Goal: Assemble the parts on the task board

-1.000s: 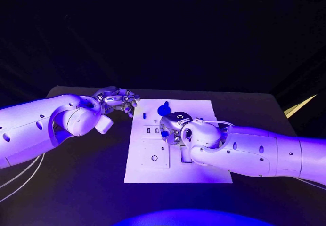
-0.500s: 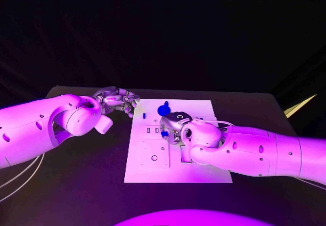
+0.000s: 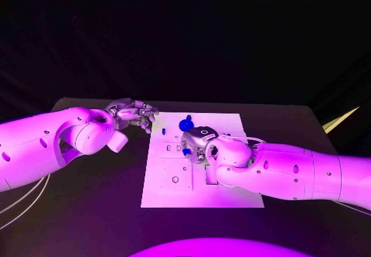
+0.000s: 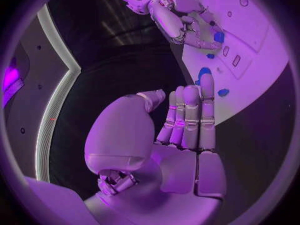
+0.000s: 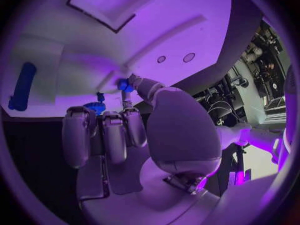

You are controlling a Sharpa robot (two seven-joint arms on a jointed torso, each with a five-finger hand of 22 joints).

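My right hand (image 3: 198,143) is down over the middle of the task board (image 3: 232,195), and in the right wrist view its fingers (image 5: 103,130) lie side by side while the thumb reaches forward to a small blue part (image 5: 125,85) at its tip. I take that as a pinch, thumb against a fingertip, though the contact itself is partly hidden, so I cannot be sure how firmly the part is held. In the head view a blue piece (image 3: 186,152) shows just beside that hand, close to the small slots in the board. My left hand (image 3: 133,113) hangs off the board's far left corner, holding nothing; from its own wrist camera the fingers (image 4: 190,117) stand straight and pressed together, pointing toward the board. Other parts are on the board: a round blue one (image 3: 185,125) near the far edge, a small one (image 3: 163,130) near the left edge, and a long blue bar (image 5: 22,86) lying flat, seen from the right wrist. The danger, as I judge it, is the thin grip: if the part tilts as I press it toward its seat, it could jam crooked or pop out and roll across the plate. Pushing sideways could also slide the board itself, since my left hand is not steadying it.
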